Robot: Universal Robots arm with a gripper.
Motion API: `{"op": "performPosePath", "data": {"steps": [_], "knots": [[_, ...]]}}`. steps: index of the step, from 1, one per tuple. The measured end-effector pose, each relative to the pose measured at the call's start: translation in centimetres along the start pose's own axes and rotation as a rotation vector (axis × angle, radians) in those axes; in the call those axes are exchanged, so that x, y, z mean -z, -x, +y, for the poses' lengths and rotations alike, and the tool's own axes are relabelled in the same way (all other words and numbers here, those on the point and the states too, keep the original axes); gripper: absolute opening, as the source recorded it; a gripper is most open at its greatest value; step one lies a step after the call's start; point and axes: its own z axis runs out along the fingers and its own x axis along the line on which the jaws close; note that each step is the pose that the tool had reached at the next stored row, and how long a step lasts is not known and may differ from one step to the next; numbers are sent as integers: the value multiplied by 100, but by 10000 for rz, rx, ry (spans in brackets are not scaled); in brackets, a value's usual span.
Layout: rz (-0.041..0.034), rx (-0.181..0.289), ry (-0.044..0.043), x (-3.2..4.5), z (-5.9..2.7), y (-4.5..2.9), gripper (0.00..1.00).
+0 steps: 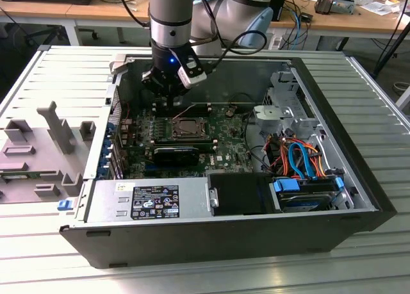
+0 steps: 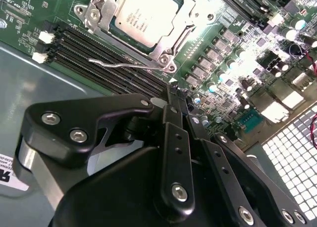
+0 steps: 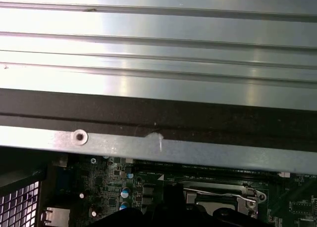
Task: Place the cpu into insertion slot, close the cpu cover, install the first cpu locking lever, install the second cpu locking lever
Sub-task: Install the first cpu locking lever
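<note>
Exterior view: a black, open-sided computer case (image 1: 359,179) lies flat across the middle of a ribbed silver metal desk (image 1: 57,70), with its green motherboard facing up. A grey and black robot arm reaches down into the case. Its black two-fingered tool (image 1: 168,92) hangs just above the board, near the socket and on the side toward the desk's far edge.

In the second wrist view, the tool's (image 2: 177,94) fingertips look drawn together with nothing between them. They are apart from the socket, above the long narrow black memory slots (image 2: 99,44).

The cpu, a small flat square chip with a dull silver-grey metal top (image 2: 143,14), already sits in the insertion slot, a square socket with a silver metal rim (image 2: 94,15). The cpu cover, a thin silver metal frame plate with a square cut-out (image 2: 166,51), lies down over the chip's edges, so the first two steps look done.

A thin silver wire locking lever (image 2: 130,65) sticks up at an angle from the socket's corner over the memory slots. Its hooked end stands away from the frame, so it is not latched. The same lever (image 3: 218,192) crosses the socket in the first wrist view. Only one lever step appears to remain.
</note>
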Motion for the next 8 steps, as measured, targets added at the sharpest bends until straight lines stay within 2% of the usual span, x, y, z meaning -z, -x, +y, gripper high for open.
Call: {"op": "performPosePath", "data": {"steps": [8], "knots": [[1, 0, -8, -20, -1, 1, 11]]}}
